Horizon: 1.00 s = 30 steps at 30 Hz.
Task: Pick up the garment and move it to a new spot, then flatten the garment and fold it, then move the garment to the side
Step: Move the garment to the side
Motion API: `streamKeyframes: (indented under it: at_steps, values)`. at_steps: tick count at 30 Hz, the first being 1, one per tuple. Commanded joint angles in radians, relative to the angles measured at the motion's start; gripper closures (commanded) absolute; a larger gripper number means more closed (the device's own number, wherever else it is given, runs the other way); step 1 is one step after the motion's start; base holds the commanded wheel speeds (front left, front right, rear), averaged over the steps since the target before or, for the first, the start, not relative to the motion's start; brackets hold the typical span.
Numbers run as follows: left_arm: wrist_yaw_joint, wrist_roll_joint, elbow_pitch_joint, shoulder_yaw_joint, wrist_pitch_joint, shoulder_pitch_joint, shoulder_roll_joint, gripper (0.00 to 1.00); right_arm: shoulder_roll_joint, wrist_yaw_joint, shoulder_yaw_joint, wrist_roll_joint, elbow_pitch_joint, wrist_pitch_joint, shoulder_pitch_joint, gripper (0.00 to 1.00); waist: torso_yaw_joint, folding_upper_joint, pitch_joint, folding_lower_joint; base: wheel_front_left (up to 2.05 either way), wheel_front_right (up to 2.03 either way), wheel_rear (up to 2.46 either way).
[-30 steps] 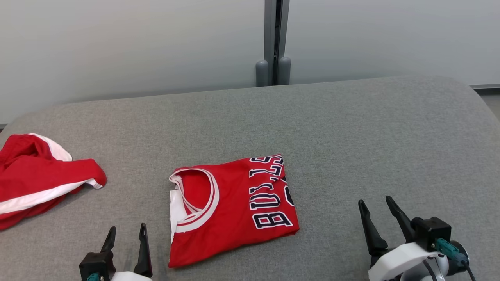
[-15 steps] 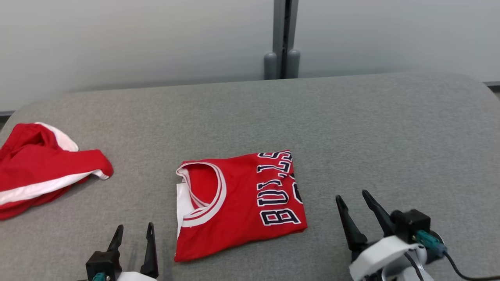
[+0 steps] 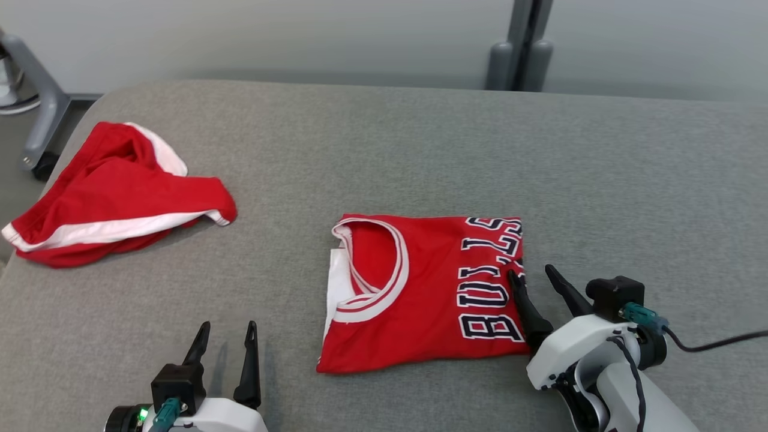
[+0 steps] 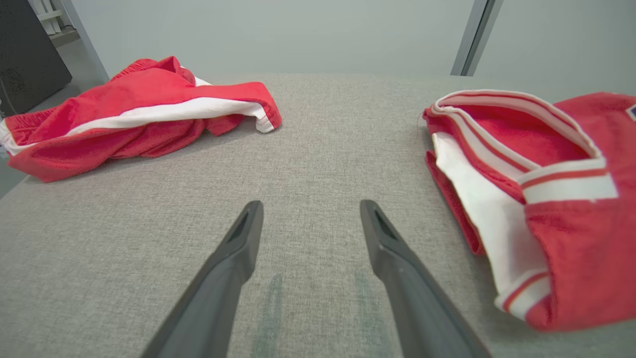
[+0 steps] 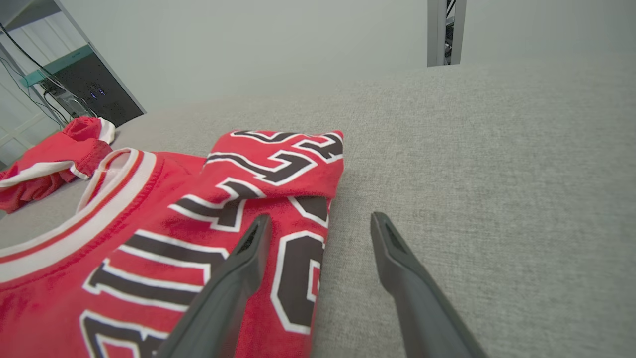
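The garment [image 3: 420,288] is a red jersey with white trim and dark "BULLS" lettering, lying folded on the grey padded table [image 3: 600,180]. My right gripper [image 3: 530,272] stands open at the jersey's right edge. In the right wrist view its left finger hangs over the lettered cloth of the garment [image 5: 198,209] and its right finger over bare table, with the right gripper [image 5: 321,216] holding nothing. My left gripper [image 3: 228,325] is open over bare table, left of the collar. In the left wrist view the left gripper [image 4: 311,204] has the garment [image 4: 571,209] to its right.
A second red garment with white stripes [image 3: 114,198] lies crumpled near the table's far left edge, also seen as the striped garment [image 4: 139,114]. A grey post [image 3: 522,54] stands behind the table and a wheeled stand leg [image 3: 36,120] beyond the left corner. A black cable [image 3: 714,342] trails from the right wrist.
The head camera has swung left, shifting the whole picture. My right gripper has come in from the right to the jersey's edge, still open. The left gripper stays open beside the collar.
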Motion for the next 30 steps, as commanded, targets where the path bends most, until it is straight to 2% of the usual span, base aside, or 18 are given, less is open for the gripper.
streamKeyframes:
  at_steps: [1,5,6,8,17,24,30]
  values:
    - [0.001,0.000,-0.001,-0.001,-0.002,-0.026,0.004,0.00,-0.005,0.000,0.008,0.006,0.024,-0.001,-0.022,0.00,0.029,0.0000,0.024,0.0000,0.00,0.00,0.00]
    - [-0.001,0.000,-0.001,-0.004,-0.001,-0.030,0.004,0.00,-0.005,0.000,0.059,0.083,0.109,-0.001,-0.051,0.00,0.050,0.0000,0.039,0.0000,0.00,0.00,0.00]
    - [-0.001,0.000,-0.001,-0.003,-0.001,-0.030,0.004,0.00,-0.007,0.000,0.070,0.096,0.124,-0.001,-0.060,0.28,0.052,0.0000,0.040,0.0000,0.00,0.00,0.00]
    - [0.001,0.000,-0.003,-0.002,-0.001,-0.029,0.004,0.00,-0.005,0.000,0.083,0.109,0.148,0.000,-0.062,1.00,0.053,0.0000,0.039,0.0000,0.00,0.00,0.00]
    - [-0.011,0.008,-0.014,-0.013,-0.001,-0.024,0.003,0.00,-0.008,0.000,-0.063,0.025,0.123,-0.001,-0.046,1.00,-0.033,0.0000,0.018,0.0000,0.00,0.00,0.00]
    - [-0.020,0.012,-0.008,-0.037,-0.002,-0.050,0.004,0.00,-0.007,0.000,-0.088,-0.008,0.080,-0.001,-0.007,1.00,-0.204,0.0000,-0.005,0.0000,0.00,0.00,0.00]
    - [-0.019,0.006,-0.006,-0.048,-0.001,-0.057,0.004,0.00,-0.006,0.000,-0.055,-0.002,0.048,-0.001,0.026,1.00,-0.370,0.0000,-0.019,0.0000,0.00,0.00,0.00]
